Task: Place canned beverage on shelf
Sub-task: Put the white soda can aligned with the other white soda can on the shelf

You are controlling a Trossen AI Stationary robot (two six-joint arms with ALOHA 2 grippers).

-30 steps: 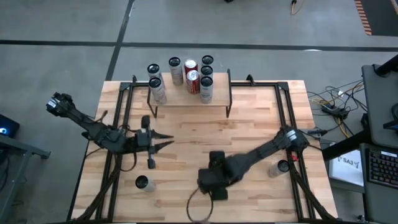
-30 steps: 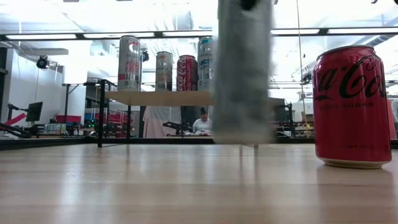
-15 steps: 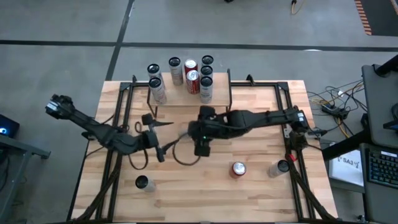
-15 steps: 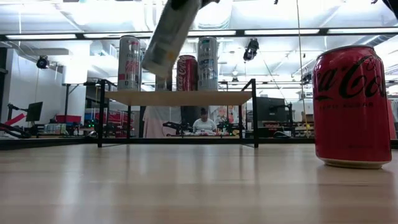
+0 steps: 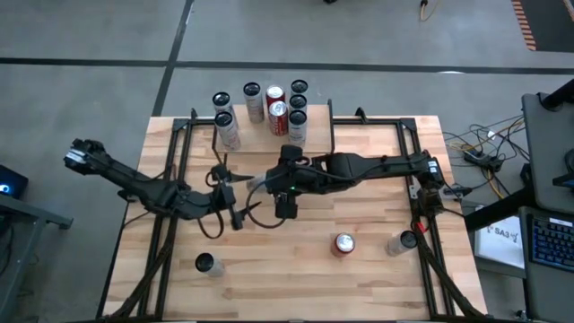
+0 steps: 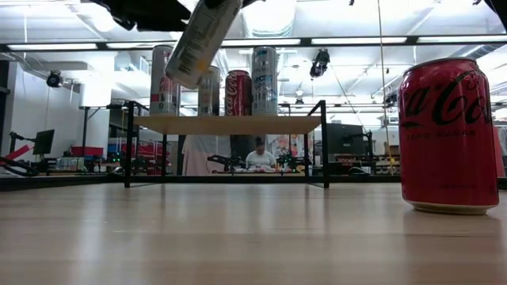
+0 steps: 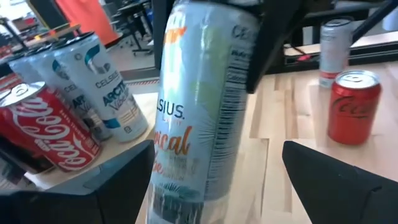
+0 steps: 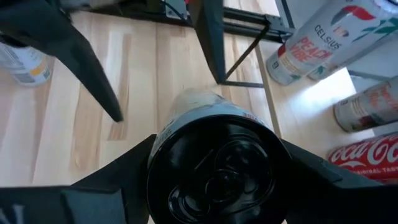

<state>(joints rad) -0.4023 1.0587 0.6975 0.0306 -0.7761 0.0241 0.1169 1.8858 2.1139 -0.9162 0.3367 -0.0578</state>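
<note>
A tall slim Celsius can [image 7: 199, 124] hangs tilted above the table's middle, in front of the shelf [image 5: 260, 144]. My right gripper [image 5: 283, 190] is shut on it. My left gripper [image 5: 249, 194] is open, and its two fingers [image 7: 118, 180] stand on either side of the can's lower half. Whether one of them touches the can, I cannot tell. In the low view the can [image 6: 202, 39] slants with its bottom end down toward the table's left. Several cans [image 5: 269, 112] stand upright on the shelf's wooden top [image 6: 230, 124]. My right gripper pinches the can's sides at its upper end [image 8: 214, 134] between its two fingers, one finger [image 7: 267, 43] lying along the can's upper wall. It comes from above, slanting in from the table's right. The can hangs below the fingers, tilted and lifted clear of the table.
A red cola can [image 5: 343, 244] and a slim can [image 5: 404, 241] stand near the front right. Another can [image 5: 208, 264] stands at the front left. Black frame rails [image 5: 179, 152] run along the table's sides. Cables and a desk lie off the right edge.
My right gripper has carried the can from the table's near edge up toward the shelf and my left gripper, tipping it from upright to slanted and uncovering the red cola can. My left gripper has opened, and its fingers now flank the can.
</note>
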